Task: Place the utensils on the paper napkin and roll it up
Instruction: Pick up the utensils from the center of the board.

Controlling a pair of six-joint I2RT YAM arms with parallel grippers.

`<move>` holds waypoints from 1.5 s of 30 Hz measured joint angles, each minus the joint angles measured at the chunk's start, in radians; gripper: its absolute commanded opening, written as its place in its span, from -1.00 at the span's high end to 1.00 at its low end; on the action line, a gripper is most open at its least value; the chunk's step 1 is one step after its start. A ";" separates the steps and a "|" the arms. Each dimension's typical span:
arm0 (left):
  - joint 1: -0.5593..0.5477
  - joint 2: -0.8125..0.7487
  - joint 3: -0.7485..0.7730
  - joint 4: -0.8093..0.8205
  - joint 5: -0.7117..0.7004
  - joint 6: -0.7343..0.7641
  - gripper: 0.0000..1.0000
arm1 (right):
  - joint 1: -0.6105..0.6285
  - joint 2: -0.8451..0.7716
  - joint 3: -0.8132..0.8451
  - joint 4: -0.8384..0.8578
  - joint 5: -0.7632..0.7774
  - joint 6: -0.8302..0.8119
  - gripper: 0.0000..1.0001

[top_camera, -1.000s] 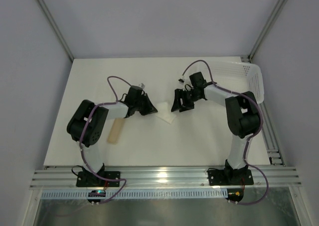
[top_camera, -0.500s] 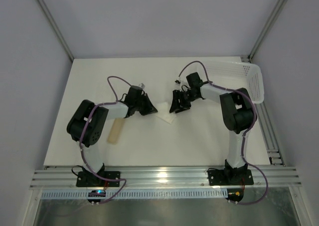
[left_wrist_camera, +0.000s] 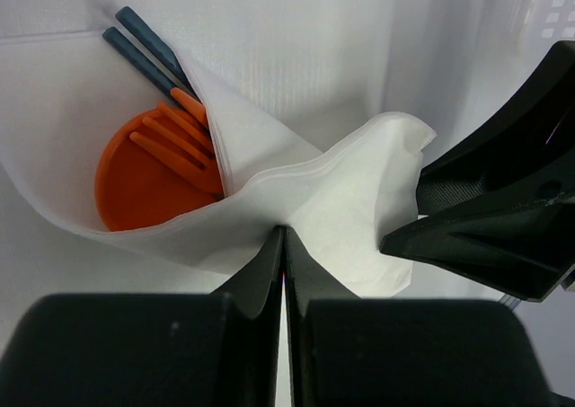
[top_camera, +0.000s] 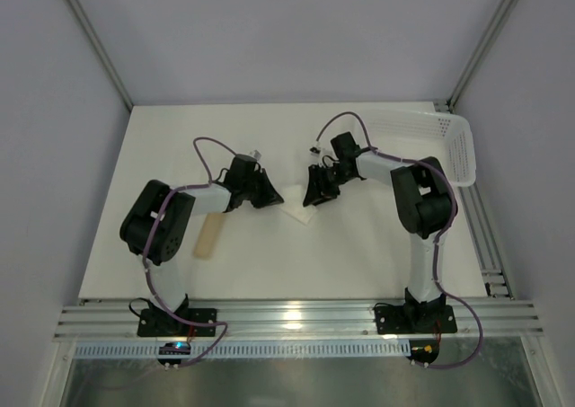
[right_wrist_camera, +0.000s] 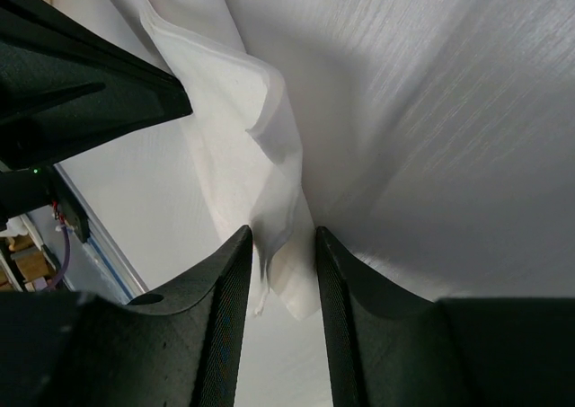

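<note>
orange spoon (left_wrist_camera: pixel 135 187), one; dark sticks (left_wrist_camera: pixel 144 43), two; one napkin (left_wrist_camera: pixel 341 200).

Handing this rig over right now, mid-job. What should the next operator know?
Grippers: the left pincer is shut on the napkin at its folded edge. The right pincer has its jaws apart astride the napkin's free corner, not clamped.
Things: the orange spoon, orange fork and dark sticks lie inside the napkin's fold, mid-table.
Done: utensils on the napkin, with a first fold over them.
Left: roll the napkin up fully.
</note>
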 measured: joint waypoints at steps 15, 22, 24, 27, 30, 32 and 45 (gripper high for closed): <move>0.005 0.000 0.003 -0.009 0.023 0.053 1.00 | -0.002 0.048 -0.001 0.042 -0.101 -0.013 0.77; 0.005 -0.022 -0.013 -0.016 0.022 0.063 1.00 | -0.004 0.042 -0.067 0.136 -0.153 0.057 0.92; 0.005 -0.037 -0.023 -0.028 0.023 0.071 0.95 | -0.003 0.032 -0.096 0.174 -0.165 0.087 0.92; 0.004 -0.057 -0.035 -0.052 0.028 0.074 0.83 | 0.001 0.001 -0.159 0.243 -0.167 0.138 0.93; 0.000 -0.090 -0.053 -0.084 0.030 0.077 0.72 | 0.005 -0.025 -0.196 0.274 -0.162 0.169 0.93; 0.000 -0.113 -0.068 -0.102 0.031 0.079 0.60 | 0.010 -0.039 -0.212 0.288 -0.158 0.190 0.93; 0.000 -0.243 -0.074 -0.194 0.051 0.076 0.46 | 0.009 -0.053 -0.229 0.325 -0.127 0.217 0.93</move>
